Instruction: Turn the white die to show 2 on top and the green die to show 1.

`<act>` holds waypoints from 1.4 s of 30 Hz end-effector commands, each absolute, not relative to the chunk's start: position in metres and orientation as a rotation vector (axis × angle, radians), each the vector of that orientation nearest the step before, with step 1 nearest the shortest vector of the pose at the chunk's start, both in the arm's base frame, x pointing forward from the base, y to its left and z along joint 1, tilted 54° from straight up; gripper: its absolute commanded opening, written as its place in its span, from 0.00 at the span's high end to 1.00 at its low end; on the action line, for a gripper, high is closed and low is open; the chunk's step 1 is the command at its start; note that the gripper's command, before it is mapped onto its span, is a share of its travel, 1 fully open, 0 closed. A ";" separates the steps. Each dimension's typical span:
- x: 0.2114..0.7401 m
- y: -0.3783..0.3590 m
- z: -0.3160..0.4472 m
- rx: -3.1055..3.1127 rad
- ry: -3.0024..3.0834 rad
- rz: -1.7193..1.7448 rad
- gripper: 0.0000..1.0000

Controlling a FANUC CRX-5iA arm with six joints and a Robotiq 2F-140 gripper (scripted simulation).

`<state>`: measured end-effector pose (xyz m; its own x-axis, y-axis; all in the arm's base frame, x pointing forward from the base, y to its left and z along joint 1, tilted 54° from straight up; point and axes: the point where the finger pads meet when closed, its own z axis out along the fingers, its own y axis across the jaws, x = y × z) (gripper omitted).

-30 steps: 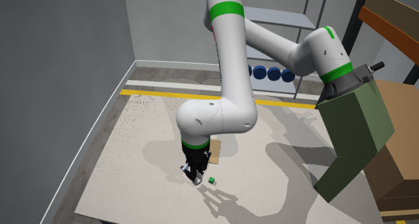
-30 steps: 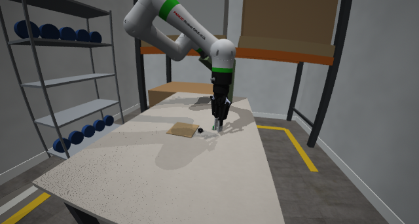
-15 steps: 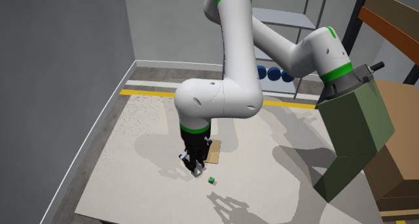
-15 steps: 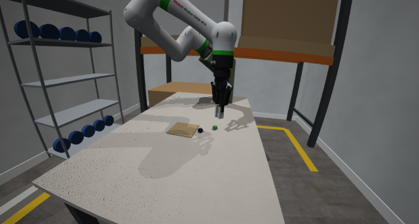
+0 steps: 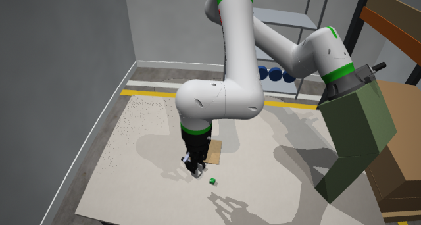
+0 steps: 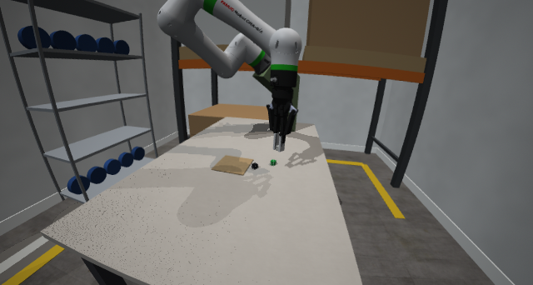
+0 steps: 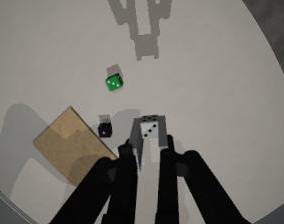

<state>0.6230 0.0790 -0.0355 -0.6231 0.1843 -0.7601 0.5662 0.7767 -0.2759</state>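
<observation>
The gripper [image 5: 197, 173] [image 6: 279, 145] [image 7: 150, 127] has the white die [image 7: 150, 130] pinched above the table [image 5: 256, 172] [image 6: 200, 210] [image 7: 203, 90], so I'd keep that squeeze steady and carry it high past the black die [image 6: 255, 166] [image 7: 105, 130] before lowering gently onto the mat [image 5: 214, 152] [image 6: 233, 165] [image 7: 73, 145].

Place is looking like warehouse or workshop: metal shelf unit [image 5: 300, 35] [image 6: 51, 91] w/ blue discs is standing nr. wall, big brown box [image 5: 399, 129] [image 6: 229, 111] too.
</observation>
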 end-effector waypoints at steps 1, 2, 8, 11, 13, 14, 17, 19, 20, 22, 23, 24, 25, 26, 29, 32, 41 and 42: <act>0.626 0.078 -0.036 0.405 2.273 -0.725 0.91; 0.626 0.078 -0.036 0.405 2.273 -0.725 0.91; 0.630 0.077 -0.038 0.156 2.341 -0.834 0.91; 0.630 0.077 -0.038 0.150 2.339 -0.836 0.91; 0.630 0.076 -0.038 0.144 2.324 -0.838 0.91; 0.631 0.075 -0.038 0.138 2.310 -0.838 0.91; 0.630 0.075 -0.039 0.105 2.240 -0.828 0.91; 0.630 0.075 -0.039 0.105 2.240 -0.828 0.91; 0.629 0.076 -0.040 0.087 2.208 -0.820 0.91; 0.628 0.074 -0.042 0.048 2.117 -0.813 0.91; 0.627 0.073 -0.042 0.035 2.086 -0.810 0.91; 0.627 0.073 -0.043 0.028 2.070 -0.806 0.91; 0.627 0.074 -0.043 0.024 2.063 -0.804 0.91; 0.627 0.072 -0.044 0.012 2.031 -0.803 0.91; 0.626 0.072 -0.045 -0.014 1.969 -0.794 0.91; 0.625 0.071 -0.047 -0.041 1.905 -0.783 0.91; 0.622 0.071 -0.051 -0.115 1.717 -0.745 0.91; 0.622 0.070 -0.051 -0.125 1.692 -0.743 0.91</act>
<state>0.6211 0.0755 -0.0498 -0.4056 -0.3990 -0.8224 0.3053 0.7889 -0.5333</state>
